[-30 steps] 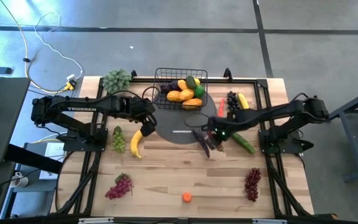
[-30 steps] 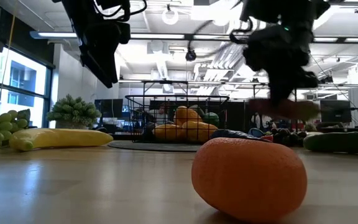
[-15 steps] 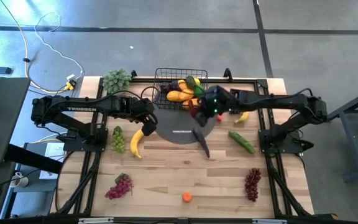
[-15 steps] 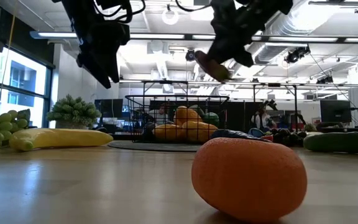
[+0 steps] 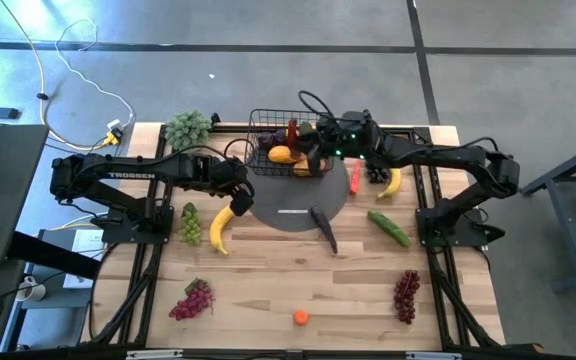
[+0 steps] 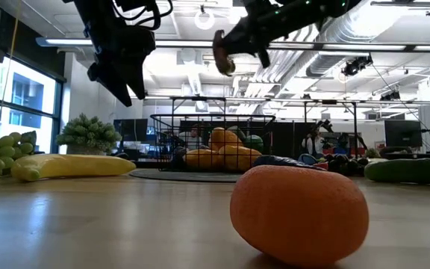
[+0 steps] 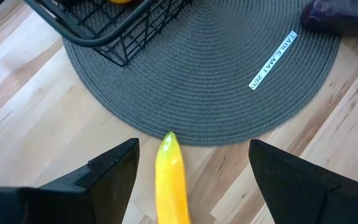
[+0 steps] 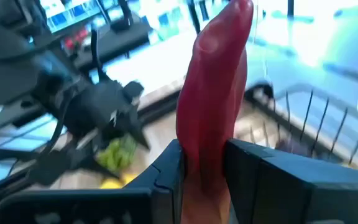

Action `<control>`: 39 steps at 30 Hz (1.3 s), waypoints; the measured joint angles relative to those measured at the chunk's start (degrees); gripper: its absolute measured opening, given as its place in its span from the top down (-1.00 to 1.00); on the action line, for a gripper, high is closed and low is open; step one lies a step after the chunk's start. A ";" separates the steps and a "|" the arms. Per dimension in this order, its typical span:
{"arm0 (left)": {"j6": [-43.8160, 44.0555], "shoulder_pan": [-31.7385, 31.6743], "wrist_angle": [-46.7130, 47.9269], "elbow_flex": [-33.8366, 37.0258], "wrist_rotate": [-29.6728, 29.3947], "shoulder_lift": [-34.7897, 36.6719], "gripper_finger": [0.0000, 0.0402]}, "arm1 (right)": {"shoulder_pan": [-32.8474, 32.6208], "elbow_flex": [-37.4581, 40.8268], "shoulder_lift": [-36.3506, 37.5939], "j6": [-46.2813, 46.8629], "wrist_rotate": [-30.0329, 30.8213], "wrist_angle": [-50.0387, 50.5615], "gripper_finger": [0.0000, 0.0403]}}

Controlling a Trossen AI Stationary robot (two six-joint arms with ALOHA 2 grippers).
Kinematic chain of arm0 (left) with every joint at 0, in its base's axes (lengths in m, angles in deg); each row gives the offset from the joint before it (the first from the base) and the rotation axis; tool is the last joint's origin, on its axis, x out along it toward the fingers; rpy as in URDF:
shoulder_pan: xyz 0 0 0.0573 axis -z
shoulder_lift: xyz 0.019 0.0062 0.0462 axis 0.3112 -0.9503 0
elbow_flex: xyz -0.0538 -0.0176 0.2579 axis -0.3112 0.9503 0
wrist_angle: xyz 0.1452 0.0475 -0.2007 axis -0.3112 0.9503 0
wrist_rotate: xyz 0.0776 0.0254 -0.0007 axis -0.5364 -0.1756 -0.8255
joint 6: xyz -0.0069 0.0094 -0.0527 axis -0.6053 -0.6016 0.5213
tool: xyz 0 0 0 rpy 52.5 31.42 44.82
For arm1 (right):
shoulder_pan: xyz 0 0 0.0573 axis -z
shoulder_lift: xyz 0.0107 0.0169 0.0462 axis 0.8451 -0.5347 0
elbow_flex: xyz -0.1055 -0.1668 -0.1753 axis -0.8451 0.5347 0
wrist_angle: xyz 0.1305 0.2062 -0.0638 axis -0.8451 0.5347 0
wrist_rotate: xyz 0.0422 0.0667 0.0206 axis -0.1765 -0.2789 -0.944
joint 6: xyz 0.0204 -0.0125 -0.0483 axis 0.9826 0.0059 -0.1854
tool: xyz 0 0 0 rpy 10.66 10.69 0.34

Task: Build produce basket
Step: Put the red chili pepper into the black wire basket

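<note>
Above the basket [image 5: 290,140], right hand [image 8: 202,163] pinching red chili [image 8: 213,87] (tip away).

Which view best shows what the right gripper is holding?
The right wrist view: the right gripper is shut on a red chili, filling the picture. The high view shows it small above the basket; the low view shows a dark lump; the left wrist view misses it.

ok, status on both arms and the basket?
Right gripper shut on red chili, above the basket. Left gripper open, over the banana at the mat edge. Nothing blocking the basket.
</note>
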 joint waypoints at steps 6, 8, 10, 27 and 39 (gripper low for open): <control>2.91 0.00 0.27 0.00 -0.40 0.00 -0.46 | 1.41 0.00 -5.74 -4.25 0.03 -10.09 0.67; 3.97 0.00 0.63 0.00 -0.40 0.00 -0.46 | 1.41 0.00 -7.78 -5.87 0.09 -11.56 0.67; 4.75 0.00 1.48 0.01 -0.40 0.00 -0.46 | 1.39 0.00 -10.02 -7.71 0.07 -13.42 0.67; 12.06 0.57 11.43 0.00 4.92 0.00 -0.46 | 2.57 0.02 -23.22 -8.09 0.04 -26.53 0.67; 13.05 0.59 11.37 0.00 6.09 0.00 -0.46 | 2.53 0.02 -24.12 -7.59 0.04 -23.12 0.43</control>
